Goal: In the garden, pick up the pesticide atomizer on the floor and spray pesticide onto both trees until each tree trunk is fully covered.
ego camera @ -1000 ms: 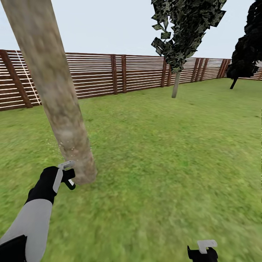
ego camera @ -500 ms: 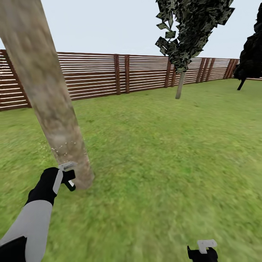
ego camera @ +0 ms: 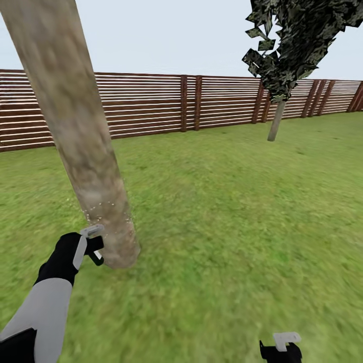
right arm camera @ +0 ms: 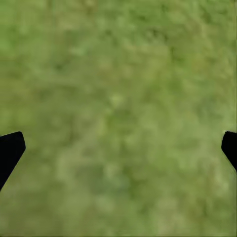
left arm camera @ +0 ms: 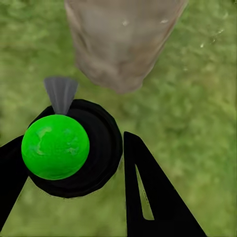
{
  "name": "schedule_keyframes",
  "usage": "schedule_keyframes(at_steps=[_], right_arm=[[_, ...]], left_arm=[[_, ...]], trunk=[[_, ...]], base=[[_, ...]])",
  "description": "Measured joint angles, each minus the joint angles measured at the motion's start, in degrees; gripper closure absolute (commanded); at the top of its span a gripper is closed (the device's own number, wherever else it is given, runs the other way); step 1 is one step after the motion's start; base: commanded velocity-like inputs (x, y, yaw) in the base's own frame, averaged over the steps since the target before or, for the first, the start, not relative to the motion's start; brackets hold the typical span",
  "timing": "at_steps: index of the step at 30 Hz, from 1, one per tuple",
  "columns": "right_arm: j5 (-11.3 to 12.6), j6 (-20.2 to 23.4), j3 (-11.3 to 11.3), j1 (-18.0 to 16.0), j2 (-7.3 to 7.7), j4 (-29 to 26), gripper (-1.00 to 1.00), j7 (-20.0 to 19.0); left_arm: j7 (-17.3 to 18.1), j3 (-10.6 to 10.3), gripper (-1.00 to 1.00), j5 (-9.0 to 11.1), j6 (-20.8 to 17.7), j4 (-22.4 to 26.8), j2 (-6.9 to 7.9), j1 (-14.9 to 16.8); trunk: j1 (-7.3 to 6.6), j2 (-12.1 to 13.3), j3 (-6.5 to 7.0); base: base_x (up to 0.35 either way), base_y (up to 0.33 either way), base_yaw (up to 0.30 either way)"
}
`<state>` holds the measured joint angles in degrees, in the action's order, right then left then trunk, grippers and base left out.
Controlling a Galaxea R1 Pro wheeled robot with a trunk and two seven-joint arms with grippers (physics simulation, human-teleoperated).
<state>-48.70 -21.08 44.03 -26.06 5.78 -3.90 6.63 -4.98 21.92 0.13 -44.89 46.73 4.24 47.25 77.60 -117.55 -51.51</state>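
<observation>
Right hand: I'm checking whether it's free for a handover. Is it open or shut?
Open. In the right wrist view its two dark fingertips stand wide apart at opposite edges, with nothing but grass between them.

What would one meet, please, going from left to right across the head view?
Left pincer with the pesticide atomizer → near tree trunk → far tree → right pincer.

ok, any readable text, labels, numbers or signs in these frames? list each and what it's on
None: no text, label, number or sign can be read in any view.
The pesticide atomizer in the left gripper has a plain green top and a black body, unmarked.
Tree trunk, fence and grass: bare textures, no lettering.
Right gripper: unmarked.
</observation>
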Motion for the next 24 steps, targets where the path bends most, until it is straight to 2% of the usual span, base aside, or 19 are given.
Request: schedule_keyframes(at_steps=[5,6,8,12,17,24], right_arm=[[0.0,0.0,0.0,0.0,0.08,0.0,-1.0,0.0],[0.0,0.0,0.0,0.0,0.08,0.0,-1.0,0.0],[0.0,0.0,0.1,0.0,0.09,0.0,-1.0,0.0],[0.0,0.0,0.1,0.0,0.09,0.0,-1.0,-0.1],[0.0,0.0,0.1,0.0,0.0,0.0,-1.0,-0.1],[0.0,0.0,0.0,0.0,0.0,0.0,-1.0,-0.1]], left_arm=[[-0.2,-0.1,1.0,-0.6,0.3,-0.8,0.15,-0.7],[-0.1,-0.1,1.0,-0.5,0.9,-0.9,0.19,-1.5],[-0.2,0.0,1.0,-0.5,5.1,-1.0,0.36,-4.0],[-0.1,-0.1,1.0,-0.3,6.9,-1.0,0.36,-6.5],[-0.2,-0.1,1.0,-0.1,7.0,-0.9,0.2,-6.6],[0.5,-0.1,1.0,0.1,7.1,-0.9,0.04,-6.6]], trunk=[[0.01,0.0,0.0],[0.01,0.0,0.0],[0.01,0.0,-0.01],[0.03,0.0,0.0],[0.03,0.0,0.0],[0.01,0.0,0.0]], base=[[0.214,-0.205,0.006],[0.189,-0.221,0.0],[0.155,-0.241,0.0],[0.043,-0.269,0.021],[0.024,-0.277,0.224],[0.176,-0.245,0.276]])
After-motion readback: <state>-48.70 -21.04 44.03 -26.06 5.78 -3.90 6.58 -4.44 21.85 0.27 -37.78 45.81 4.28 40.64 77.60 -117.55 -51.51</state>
